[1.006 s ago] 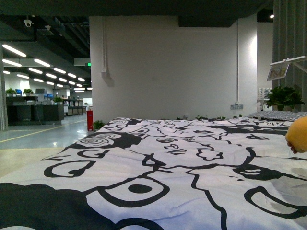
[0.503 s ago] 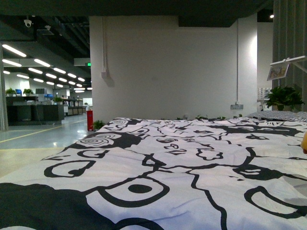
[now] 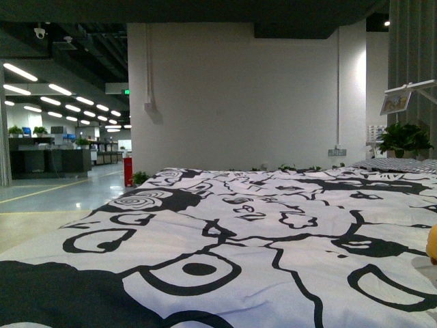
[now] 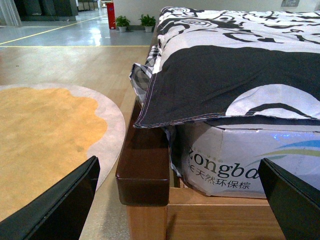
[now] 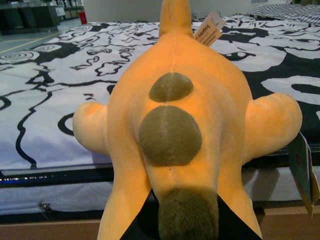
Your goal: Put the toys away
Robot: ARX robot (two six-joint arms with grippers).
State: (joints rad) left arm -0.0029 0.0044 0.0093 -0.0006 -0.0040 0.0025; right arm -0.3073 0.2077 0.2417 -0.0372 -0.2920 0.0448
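Note:
The orange-yellow plush animal [image 5: 180, 125] fills the right wrist view, with olive-brown spots down its back and a paper tag near its far end. My right gripper [image 5: 187, 220] is shut on its lower end, black fingers [image 5: 142, 222] pressing both sides of a dark furry patch. The toy hangs off the near side of the bed. In the front view only a sliver of the plush animal [image 3: 432, 244] shows at the right edge. My left gripper [image 4: 180, 200] is open and holds nothing, facing the bed's corner.
A black-and-white patterned duvet [image 3: 225, 232] covers the bed. The dark wooden bed frame corner [image 4: 145, 160] and wrapped mattress [image 4: 225, 160] sit before the left gripper. A round orange rug [image 4: 45, 135] lies on the wood floor. A white wall [image 3: 232, 96] stands behind the bed.
The plush animal has moved down and to the right in the front view, from a large orange patch at the right edge to a thin sliver lower down.

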